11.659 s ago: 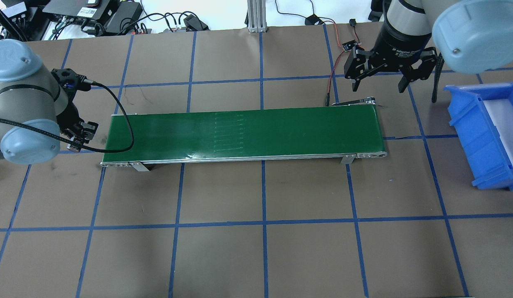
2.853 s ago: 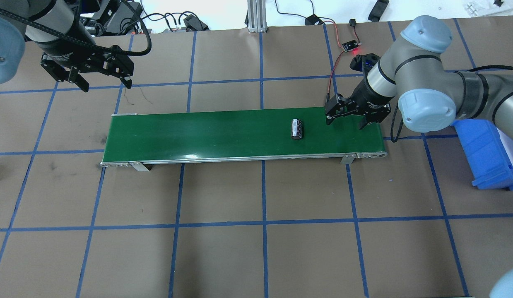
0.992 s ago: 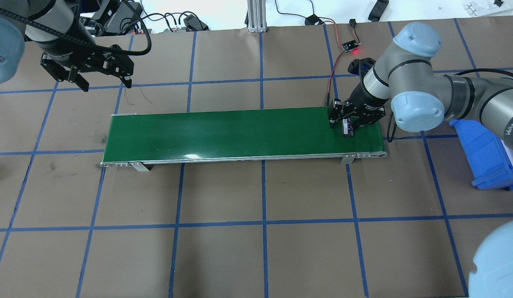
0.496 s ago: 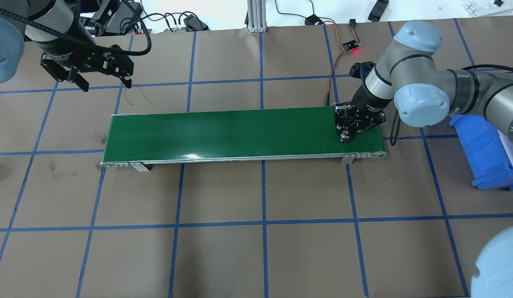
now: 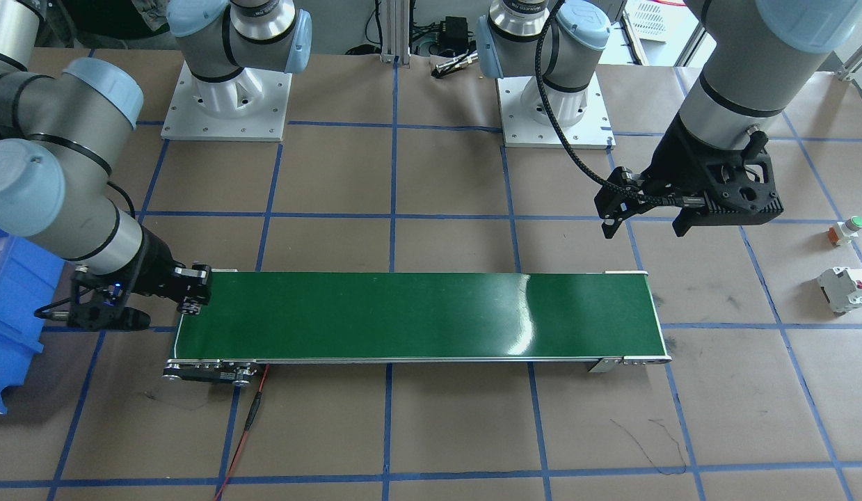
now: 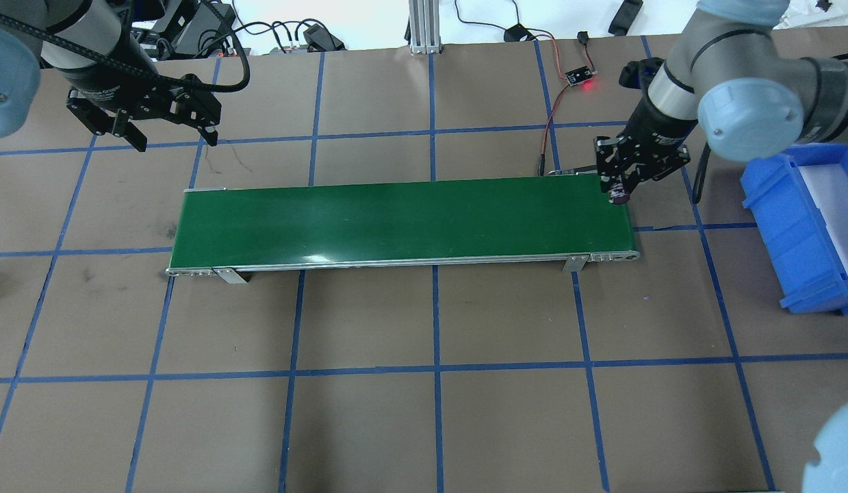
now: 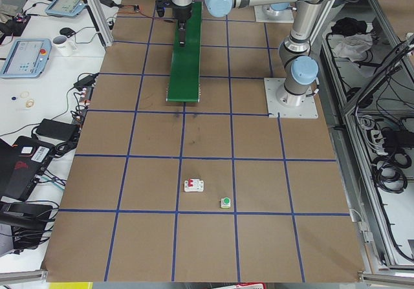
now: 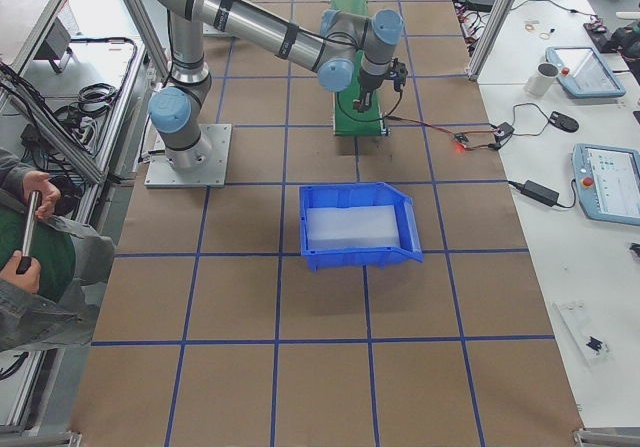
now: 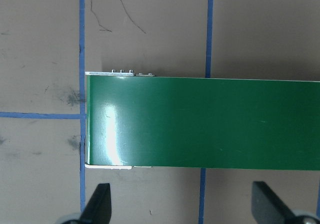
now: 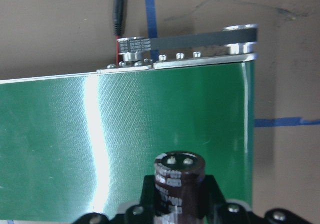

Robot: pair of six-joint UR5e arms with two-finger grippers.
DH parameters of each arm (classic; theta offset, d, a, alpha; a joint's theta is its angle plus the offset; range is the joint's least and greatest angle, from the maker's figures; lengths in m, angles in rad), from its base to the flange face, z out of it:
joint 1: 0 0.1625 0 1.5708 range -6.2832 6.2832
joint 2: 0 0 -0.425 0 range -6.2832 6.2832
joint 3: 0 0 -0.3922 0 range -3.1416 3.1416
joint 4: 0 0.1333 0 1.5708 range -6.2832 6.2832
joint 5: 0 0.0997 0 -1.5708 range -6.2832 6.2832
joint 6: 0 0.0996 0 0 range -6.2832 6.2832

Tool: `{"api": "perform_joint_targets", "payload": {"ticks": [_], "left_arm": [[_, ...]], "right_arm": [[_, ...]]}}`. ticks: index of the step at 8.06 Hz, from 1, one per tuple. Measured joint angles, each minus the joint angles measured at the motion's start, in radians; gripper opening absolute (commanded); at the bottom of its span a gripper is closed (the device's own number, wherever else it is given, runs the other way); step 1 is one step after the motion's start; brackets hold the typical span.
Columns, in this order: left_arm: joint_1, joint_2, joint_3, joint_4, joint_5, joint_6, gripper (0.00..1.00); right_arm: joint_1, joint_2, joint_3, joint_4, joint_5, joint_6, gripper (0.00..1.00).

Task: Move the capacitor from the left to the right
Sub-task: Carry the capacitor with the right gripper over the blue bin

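Observation:
The capacitor (image 10: pixel 179 183) is a stubby dark cylinder with pale print on its side. It stands upright between the fingers of my right gripper (image 6: pixel 622 190), just over the right end of the green conveyor belt (image 6: pixel 396 219). It also shows in the overhead view (image 6: pixel 621 198) under the fingers. My right gripper is shut on it. My left gripper (image 6: pixel 176 140) is open and empty, hovering behind the belt's left end.
A blue bin (image 6: pixel 803 226) with a white liner stands right of the belt. A white breaker with a red tab (image 5: pixel 844 289) and a green-capped push button (image 5: pixel 848 228) lie on the table on my left side. A small sensor board with a red light (image 6: pixel 578 75) and its wires lie behind the belt.
The capacitor rode the belt to the right. My right gripper shut on it, then carried it right and toward the belt's far right corner. My left gripper rose, moved sideways and opened.

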Motion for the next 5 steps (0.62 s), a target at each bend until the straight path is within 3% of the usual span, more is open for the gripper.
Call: {"api": "perform_joint_targets", "payload": {"ticks": [5], "left_arm": [[0.000, 0.000, 0.000, 0.000, -0.001, -0.001, 1.00]], "right_arm": [[-0.222, -0.034, -0.110, 0.146, -0.145, -0.270, 0.00]]}}
